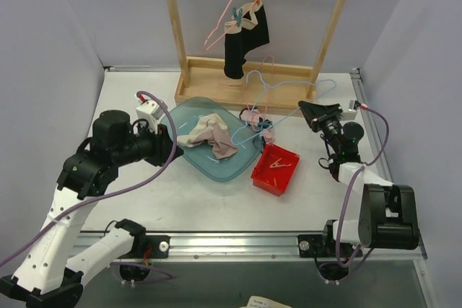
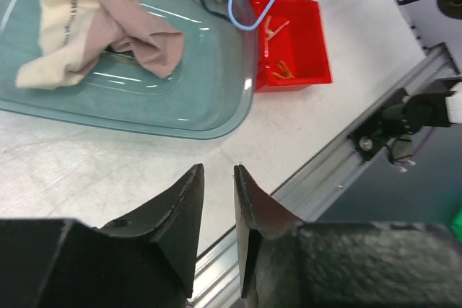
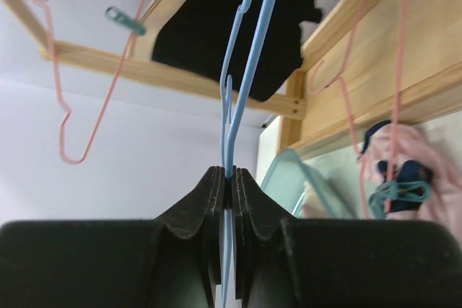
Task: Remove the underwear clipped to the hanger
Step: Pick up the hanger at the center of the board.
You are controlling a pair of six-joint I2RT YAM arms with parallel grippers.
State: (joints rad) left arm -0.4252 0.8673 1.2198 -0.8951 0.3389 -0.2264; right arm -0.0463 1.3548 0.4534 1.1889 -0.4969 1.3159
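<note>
Clamping the blue hanger (image 3: pixel 232 142) wire tight, R gripper (image 3: pixel 229 175) has the pale pink underwear (image 1: pixel 254 116) at its 9 o'clock in top view, beside the tray (image 1: pixel 209 168), nearer R than L gripper (image 2: pixel 216 172), whose jaws stand slightly apart.

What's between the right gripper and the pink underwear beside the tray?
The blue hanger, held by the right gripper, spans bare table to the pink underwear; top view.

Pale lilac walls (image 1: pixel 72 19) on three sides; white table (image 1: pixel 202 203) (metal rail (image 1: pixel 238 239) at near edge).
</note>
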